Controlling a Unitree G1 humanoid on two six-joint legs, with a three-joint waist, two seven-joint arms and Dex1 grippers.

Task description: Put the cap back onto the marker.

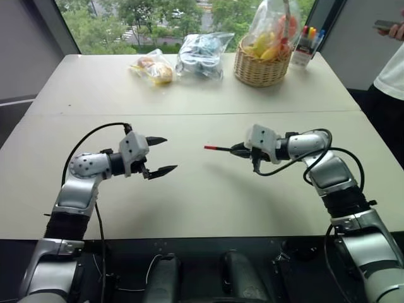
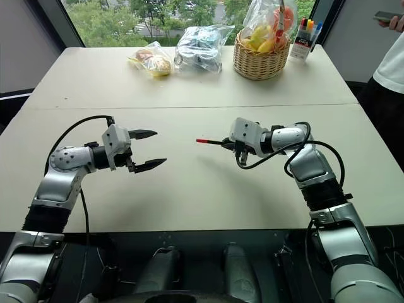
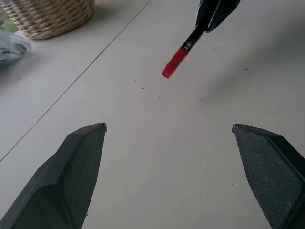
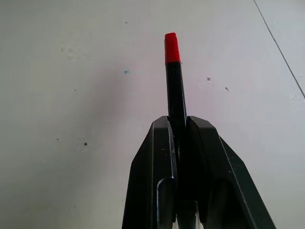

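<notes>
Right claw grips the marker above the worktop, long axis level, red cap seated on the end pointing left at the wide, empty left claw, well apart.

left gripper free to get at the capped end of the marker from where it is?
Probably yes. The left gripper is open and empty, the cap on the marker points toward it from the shut right gripper, with just bare table below the gap.

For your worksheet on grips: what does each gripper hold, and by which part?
The right gripper pinches the marker by its dark barrel, red end sticking out. The left gripper is open, holding nothing.
</notes>
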